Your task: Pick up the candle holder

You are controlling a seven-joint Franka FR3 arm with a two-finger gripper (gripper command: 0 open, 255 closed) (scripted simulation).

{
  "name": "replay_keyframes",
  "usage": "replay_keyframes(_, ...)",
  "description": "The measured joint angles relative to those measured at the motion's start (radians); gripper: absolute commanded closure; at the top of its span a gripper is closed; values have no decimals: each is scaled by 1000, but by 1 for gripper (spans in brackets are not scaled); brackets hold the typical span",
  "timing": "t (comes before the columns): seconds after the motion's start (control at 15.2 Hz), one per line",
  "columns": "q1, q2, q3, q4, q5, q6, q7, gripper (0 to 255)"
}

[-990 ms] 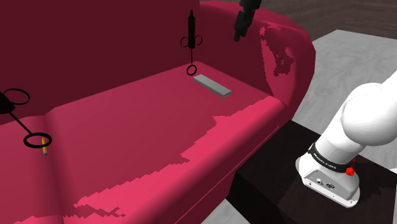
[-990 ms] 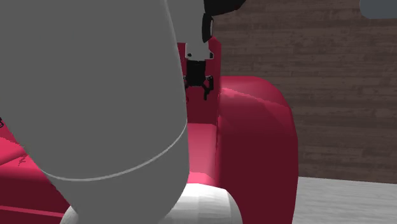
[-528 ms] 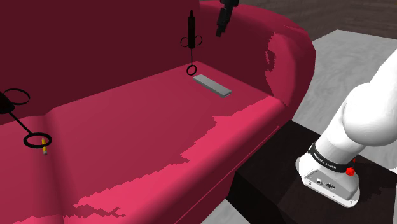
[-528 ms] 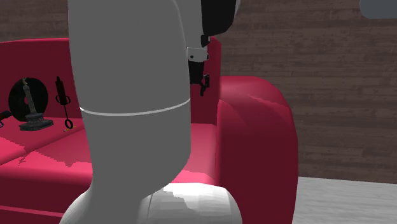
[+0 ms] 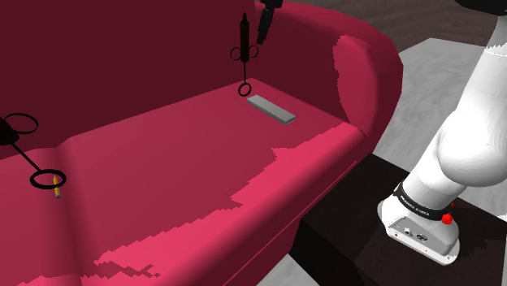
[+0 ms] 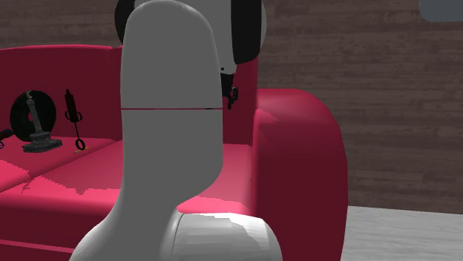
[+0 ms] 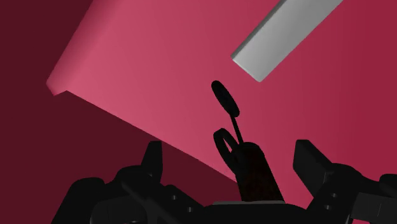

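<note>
Approach stage. The gripper (image 5: pixel 263 34) is hovering by the top of the black candle holder (image 5: pixel 243 39), which is standing upright on the red sofa (image 5: pixel 162 171) seat by the backrest, near 1 grey slab (image 5: pixel 271 109). In the wrist view we are seeing both fingers (image 7: pixel 153 159) spread wide, the holder's stem between them, untouched and nothing gripped. We are judging descent, closing and lifting as remaining.
</note>
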Motion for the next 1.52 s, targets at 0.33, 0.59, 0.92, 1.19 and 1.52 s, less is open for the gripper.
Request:
replay_keyframes(0.33, 1, -3, 1, -64, 4, 61, -14, 0)
replay_keyframes(0.59, 1, -3, 1, -74, 4, 71, -17, 255)
replay_keyframes(0.92, 1, -3, 1, -74, 5, 72, -17, 255)
replay_keyframes(1.19, 1, -2, 1, -67, 4, 66, -15, 255)
replay_keyframes(1.52, -1, 4, 0, -1, 2, 6, -6, 255)
